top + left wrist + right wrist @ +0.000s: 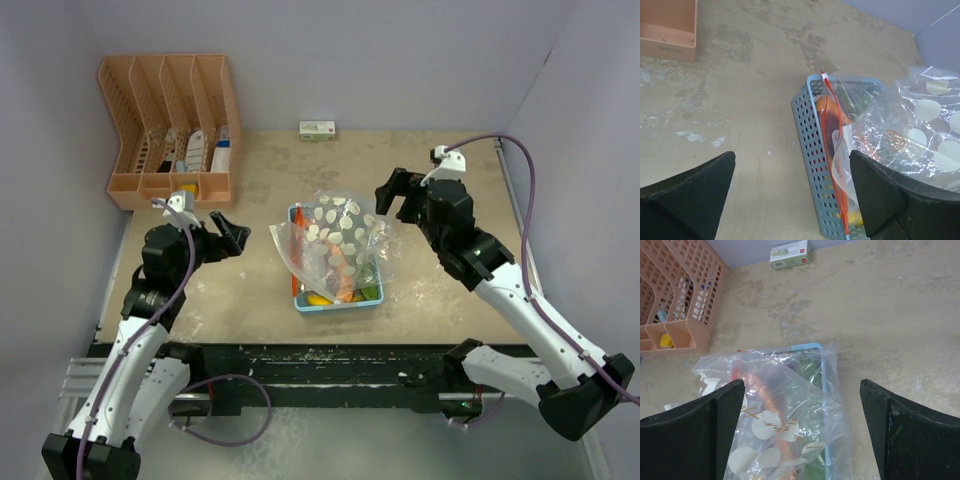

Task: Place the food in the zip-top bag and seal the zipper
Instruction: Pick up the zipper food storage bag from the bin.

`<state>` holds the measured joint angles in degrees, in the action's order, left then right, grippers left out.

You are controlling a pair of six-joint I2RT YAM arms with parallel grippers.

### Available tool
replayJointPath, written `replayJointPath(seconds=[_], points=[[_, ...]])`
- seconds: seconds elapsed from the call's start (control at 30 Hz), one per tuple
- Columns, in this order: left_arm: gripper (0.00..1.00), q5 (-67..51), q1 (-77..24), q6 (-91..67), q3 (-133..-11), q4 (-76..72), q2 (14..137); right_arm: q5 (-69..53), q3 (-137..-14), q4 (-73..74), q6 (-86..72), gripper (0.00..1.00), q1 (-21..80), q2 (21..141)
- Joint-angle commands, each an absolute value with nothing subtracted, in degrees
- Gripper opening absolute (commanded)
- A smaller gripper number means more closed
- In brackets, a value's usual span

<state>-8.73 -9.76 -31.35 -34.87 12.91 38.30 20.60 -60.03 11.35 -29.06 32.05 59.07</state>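
A clear zip-top bag (pixel 340 235) printed with white ovals lies crumpled over a light-blue basket (pixel 337 303) at the table's middle. Food shows at the basket's near end: a yellow banana (pixel 318 298), an orange piece (pixel 345 285) and a green piece (pixel 370 292). I cannot tell whether they are inside the bag. The left wrist view shows the bag's red zipper (pixel 832 150) along the basket's wall (pixel 812 150). My left gripper (pixel 238 235) is open and empty, left of the basket. My right gripper (pixel 395 195) is open and empty, above the bag's far right (pixel 785 410).
A peach desk organizer (pixel 170 125) stands at the back left. A small green-and-white box (pixel 318 129) lies by the back wall. Walls close the table on the left, back and right.
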Motion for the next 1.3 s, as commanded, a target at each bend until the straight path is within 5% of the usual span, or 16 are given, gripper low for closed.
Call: replayJointPath(seconds=[0.0, 0.57, 0.67, 1.27], points=[[0.99, -9.2, -9.4, -30.8, -35.9, 11.8, 39.1, 23.4, -60.6, 11.9, -30.3, 1.00, 31.9, 58.1], [0.99, -8.1, -9.5, -30.4, -36.0, 16.1, 33.8, 19.9, -58.2, 7.1, -20.2, 1.00, 31.9, 58.6], [0.99, -8.0, -9.4, -30.4, -36.1, 16.4, 33.6, 18.9, -58.8, 8.3, -19.0, 0.93, 33.0, 58.9], [0.99, -5.7, -9.4, -34.6, -32.5, 18.7, 29.9, 46.8, -71.8, 12.9, -11.2, 0.85, 72.6, 69.7]])
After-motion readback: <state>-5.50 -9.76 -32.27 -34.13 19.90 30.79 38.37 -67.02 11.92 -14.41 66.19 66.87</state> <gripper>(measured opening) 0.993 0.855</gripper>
